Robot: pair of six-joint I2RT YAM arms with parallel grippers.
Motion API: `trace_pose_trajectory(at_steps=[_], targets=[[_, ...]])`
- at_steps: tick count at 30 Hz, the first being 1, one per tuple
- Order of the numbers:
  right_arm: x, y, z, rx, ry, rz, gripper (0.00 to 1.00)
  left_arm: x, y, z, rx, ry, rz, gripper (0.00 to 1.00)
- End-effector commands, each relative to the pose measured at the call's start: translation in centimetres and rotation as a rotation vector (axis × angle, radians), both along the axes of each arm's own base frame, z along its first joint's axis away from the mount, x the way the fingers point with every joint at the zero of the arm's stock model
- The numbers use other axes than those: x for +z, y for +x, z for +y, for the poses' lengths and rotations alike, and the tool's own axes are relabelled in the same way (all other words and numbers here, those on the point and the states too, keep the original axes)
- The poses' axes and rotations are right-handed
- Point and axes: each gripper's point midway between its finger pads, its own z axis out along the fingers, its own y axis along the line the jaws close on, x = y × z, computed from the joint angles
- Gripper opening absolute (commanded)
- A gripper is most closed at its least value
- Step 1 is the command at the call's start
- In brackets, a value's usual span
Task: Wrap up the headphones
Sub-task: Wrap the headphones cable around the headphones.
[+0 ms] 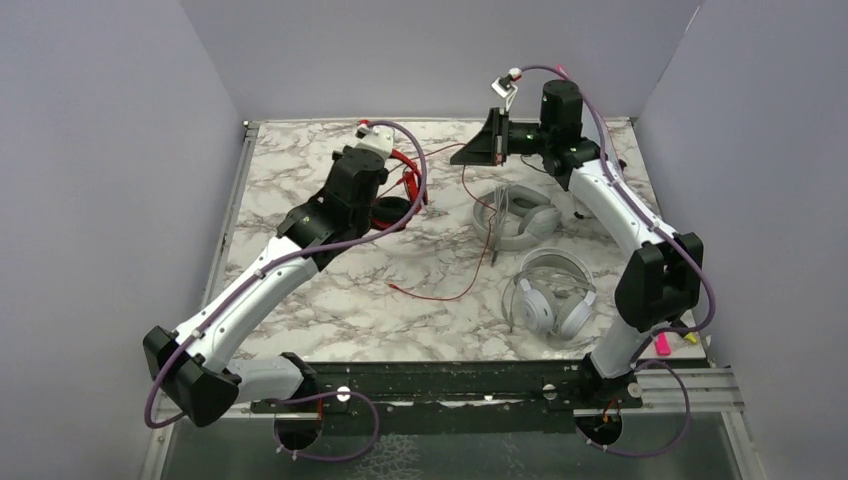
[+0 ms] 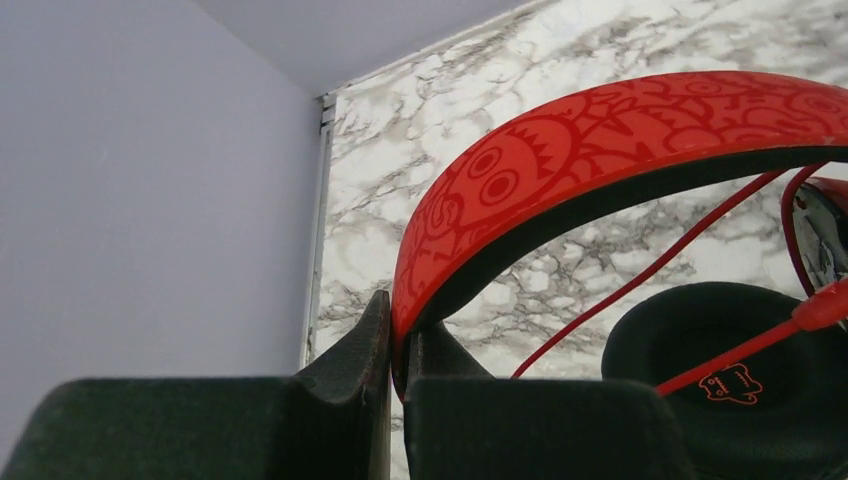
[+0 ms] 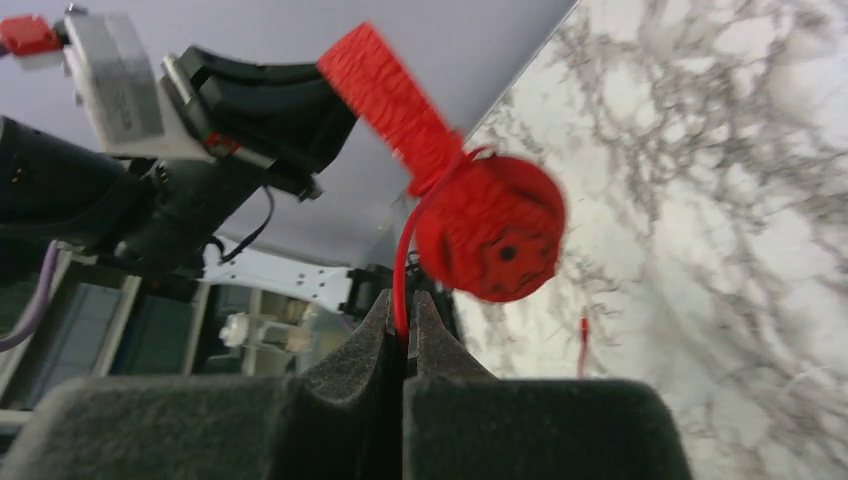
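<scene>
Left wrist cam first: my left gripper (image 2: 400, 322) is clamped tight on the headband (image 2: 600, 130) of the red-and-black headset (image 1: 400, 187), jaws nearly together with just the band's thickness between them. The band has a cartoon sun-face pattern, no words I can read. The black ear pad (image 2: 720, 385) has a tiny red logo on it, too small to make out.

Right wrist cam: the right gripper (image 3: 404, 318) is pinched closed on the thin red cable (image 3: 403, 260), with a red ear cup (image 3: 490, 230) blurry just past the fingertips.

From the top view, that headset is held up over the marble table, just left of the middle, by the left gripper, and the cable trails loose across the middle. The light grey headset (image 1: 520, 215) and the white-silver headset (image 1: 550, 298) lie on the right side, with neither gripper touching them.
</scene>
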Motion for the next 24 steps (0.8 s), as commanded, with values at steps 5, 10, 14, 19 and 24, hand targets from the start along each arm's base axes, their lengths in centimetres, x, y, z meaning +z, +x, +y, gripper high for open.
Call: trace_pose_trajectory(at_steps=[5, 10, 14, 19, 24], targets=[[6.1, -6.3, 4.6, -0.051, 0.229, -0.025, 0.06, 5.5, 3.2, -1.7, 0.229, -0.473, -0.23, 0.0], [7.7, -7.0, 7.1, -0.301, 0.248, -0.237, 0.09, 8.7, 4.3, -3.4, 0.234, -0.688, -0.299, 0.0], [6.5, -8.4, 8.4, -0.424, 0.266, -0.391, 0.1, 12.0, 4.4, -4.6, 0.189, -0.867, -0.355, 0.0], [3.8, -8.8, 8.5, -0.463, 0.256, -0.481, 0.15, 15.1, 3.8, -5.7, 0.127, -1.054, -0.399, 0.0], [2.7, -8.8, 8.8, -0.465, 0.254, -0.606, 0.12, 18.1, 2.6, -7.1, 0.007, -1.169, -0.378, 0.0]])
